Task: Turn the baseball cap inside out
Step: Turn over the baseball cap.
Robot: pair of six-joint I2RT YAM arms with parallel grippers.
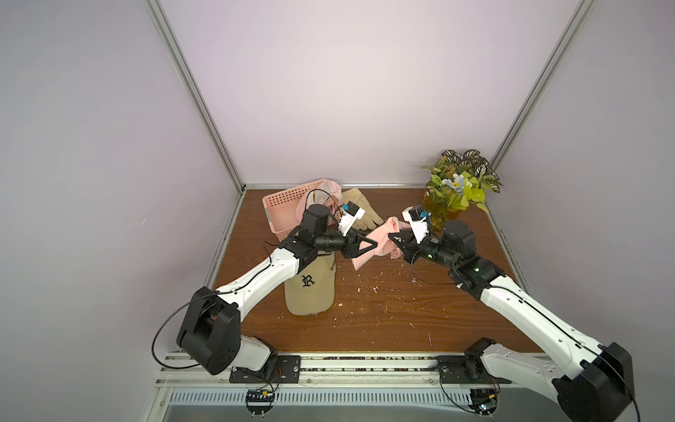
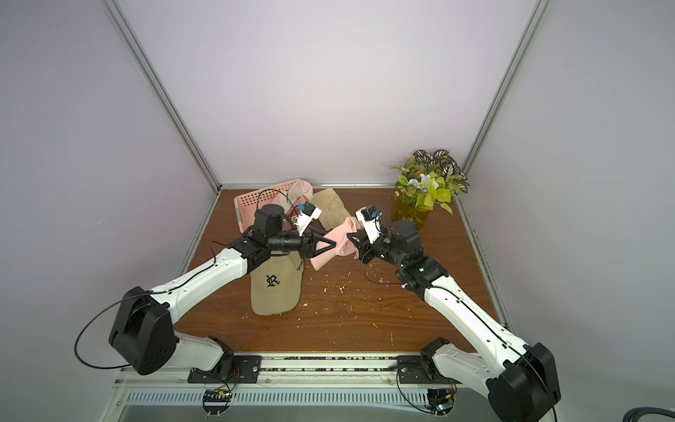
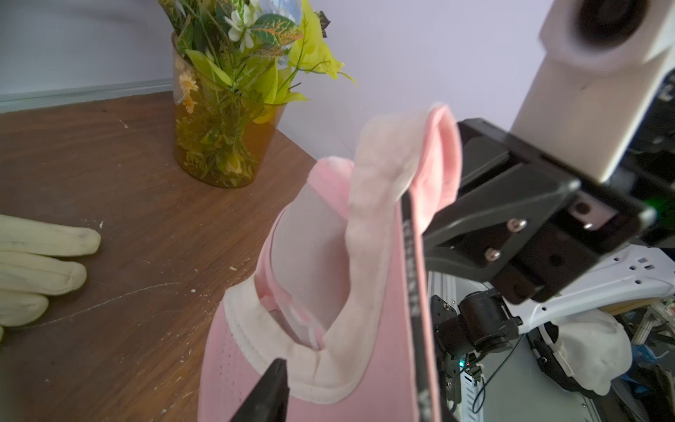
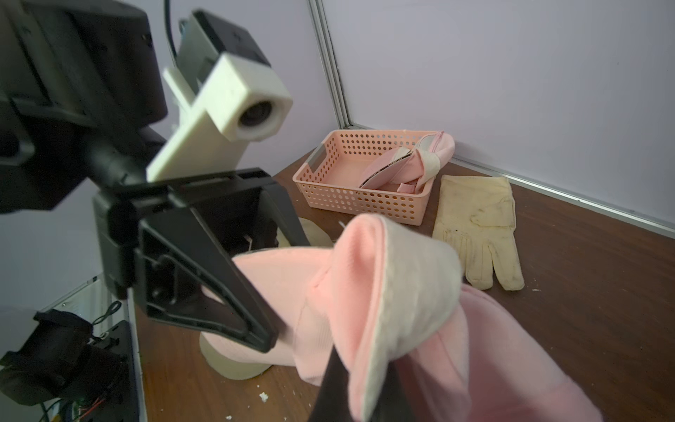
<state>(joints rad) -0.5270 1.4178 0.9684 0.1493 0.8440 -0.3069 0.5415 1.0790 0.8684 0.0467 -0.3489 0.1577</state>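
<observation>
The brown wooden counter (image 1: 401,321) carries everything. Two white and black arms reach in from the near edge, the left arm (image 1: 263,274) and the right arm (image 1: 529,314), and meet over the middle. A pink perforated basket (image 1: 281,204) sits at the back left corner with a spare pink cap (image 4: 401,168) lying in it. A vase of flowers (image 1: 456,190) stands at the back right. A tan cap (image 1: 310,288) with a black letter R lies crown up under the left arm.

The pink cap (image 1: 387,234) hangs off the counter between the two claws, its pale lining showing. A cream glove (image 4: 478,226) lies flat just beside the basket.

The left claw (image 1: 373,242) is spread, with the brim between its fingers. The right claw (image 4: 361,365) is pressed together, pinching the pink cap's folded rim. White crumbs (image 1: 374,288) dot the middle of the counter.
</observation>
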